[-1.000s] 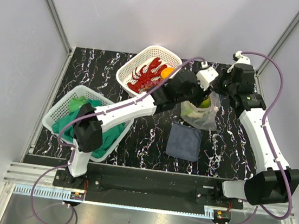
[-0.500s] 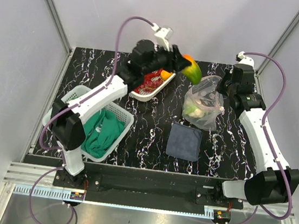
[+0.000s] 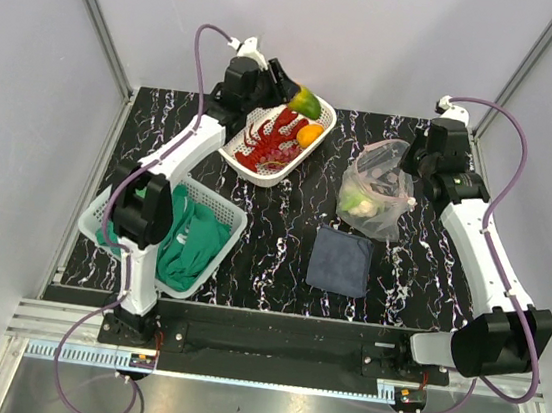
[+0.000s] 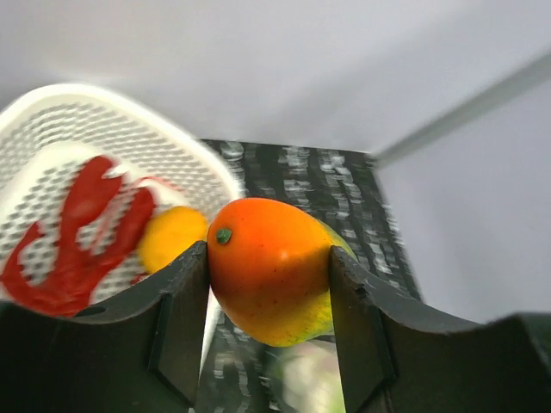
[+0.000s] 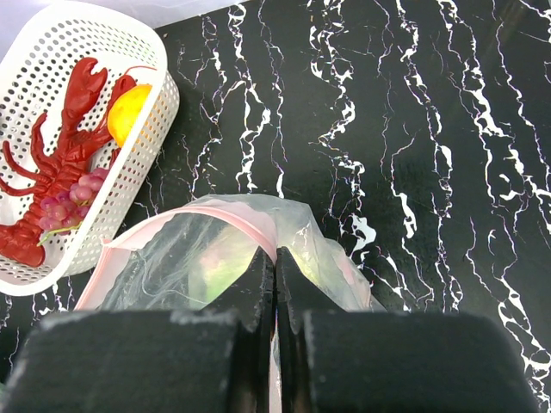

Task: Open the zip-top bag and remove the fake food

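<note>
Zip-top bag rim in closed right gripper; mango tight in left gripper, arm outstretched above basket

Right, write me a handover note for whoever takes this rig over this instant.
Left tool: closed on an orange-green mango, held above the far end of the white basket.
Right tool: shut, pinching the zip-top bag by its plastic at the open mouth.
Done: bag open; lobster, orange fruit and grapes lie in the basket.
Left: drop the mango into the basket, then take out the green-yellow pieces showing inside the bag.
</note>
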